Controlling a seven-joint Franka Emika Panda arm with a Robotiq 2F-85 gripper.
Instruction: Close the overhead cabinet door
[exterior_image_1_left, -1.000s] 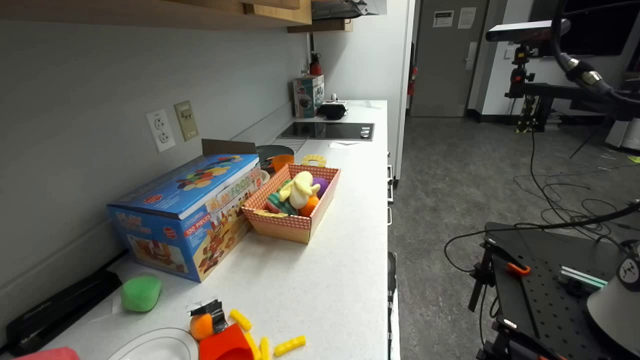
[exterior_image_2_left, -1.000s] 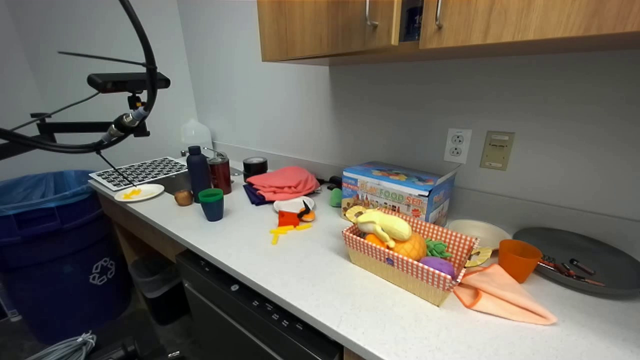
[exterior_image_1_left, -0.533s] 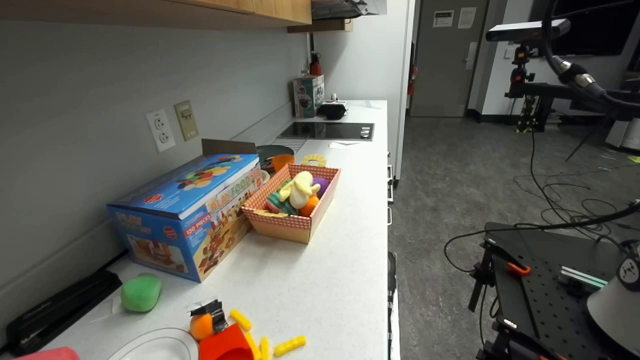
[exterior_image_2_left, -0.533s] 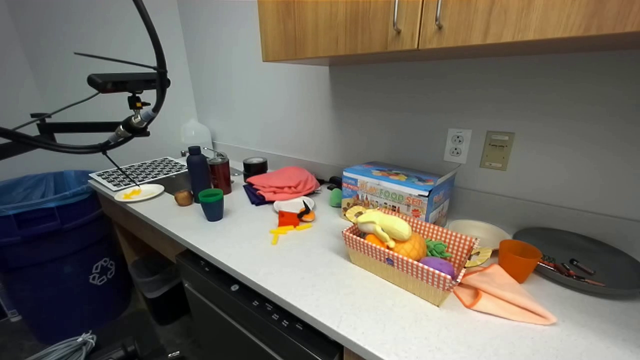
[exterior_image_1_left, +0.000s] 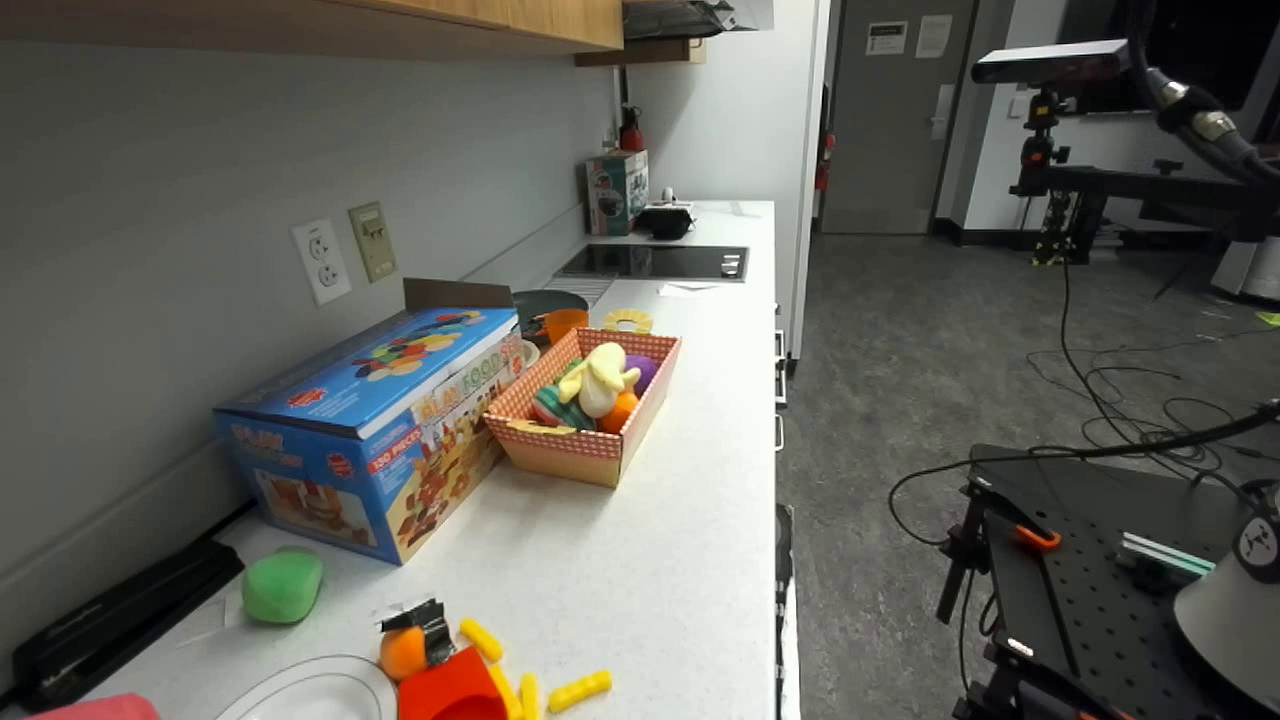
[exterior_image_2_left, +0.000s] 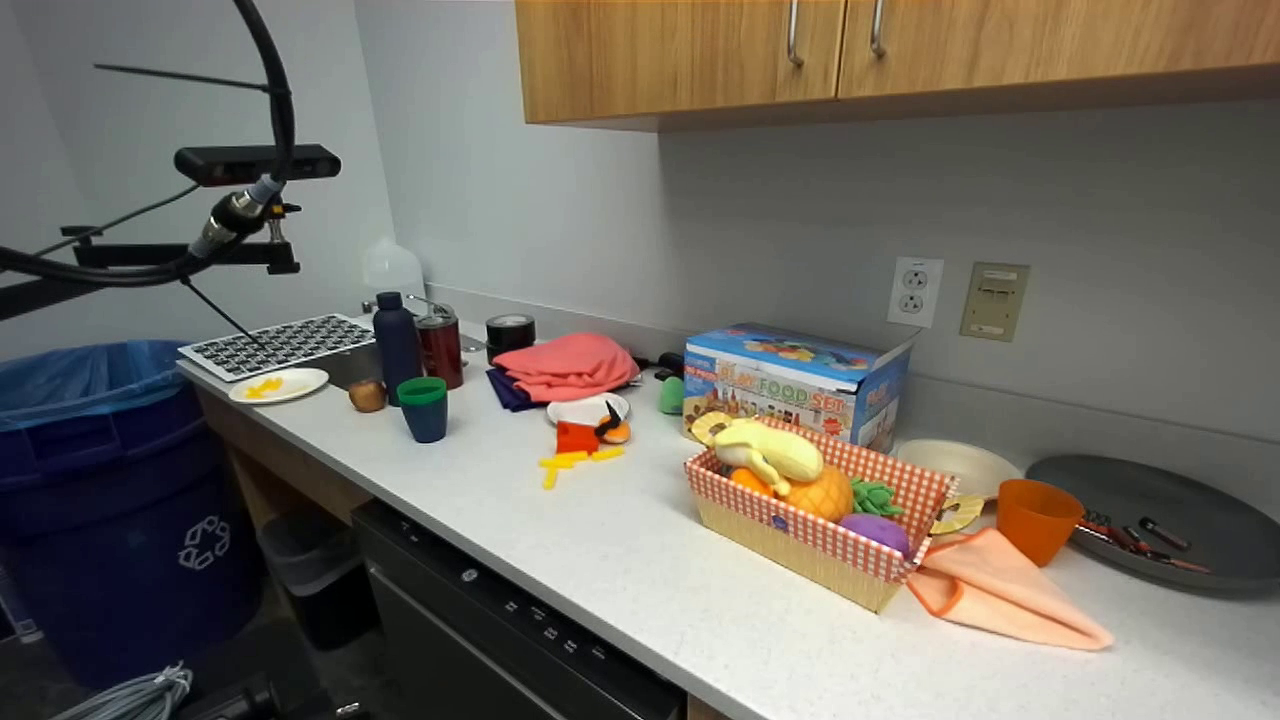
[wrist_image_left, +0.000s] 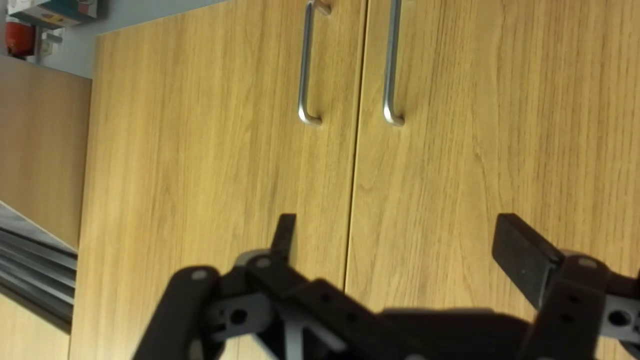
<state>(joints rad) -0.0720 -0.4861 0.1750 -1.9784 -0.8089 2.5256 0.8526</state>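
The overhead cabinet door (exterior_image_2_left: 660, 55) is light wood with a metal bar handle (exterior_image_2_left: 793, 35), and it sits flush against the neighbouring door (exterior_image_2_left: 1060, 40). In the wrist view, which looks upside down, this door (wrist_image_left: 460, 165) fills the right side, and only a thin dark seam (wrist_image_left: 354, 180) parts it from its neighbour (wrist_image_left: 210, 165). My gripper (wrist_image_left: 397, 217) stands open in front of both doors, fingers wide apart across the seam with nothing between them. Both handles lie beyond the fingertips, toward the top of that view. Neither exterior view shows the gripper; only arm cables (exterior_image_2_left: 235, 215) and base (exterior_image_1_left: 1240, 610) appear.
Below the cabinet, the counter (exterior_image_2_left: 600, 540) holds a play food box (exterior_image_2_left: 800, 385), a checkered basket (exterior_image_2_left: 790, 535) of toy food, an orange cup (exterior_image_2_left: 1038, 520) and a dark plate (exterior_image_2_left: 1180, 510). A range hood (exterior_image_1_left: 680, 18) adjoins the cabinet. Camera mounts (exterior_image_1_left: 1050, 65) stand near the arm.
The door stood ajar a second ago, with a dark gap beside its neighbour; half a second ago it was flush. The arm's cable has since moved up and away from the cabinet.
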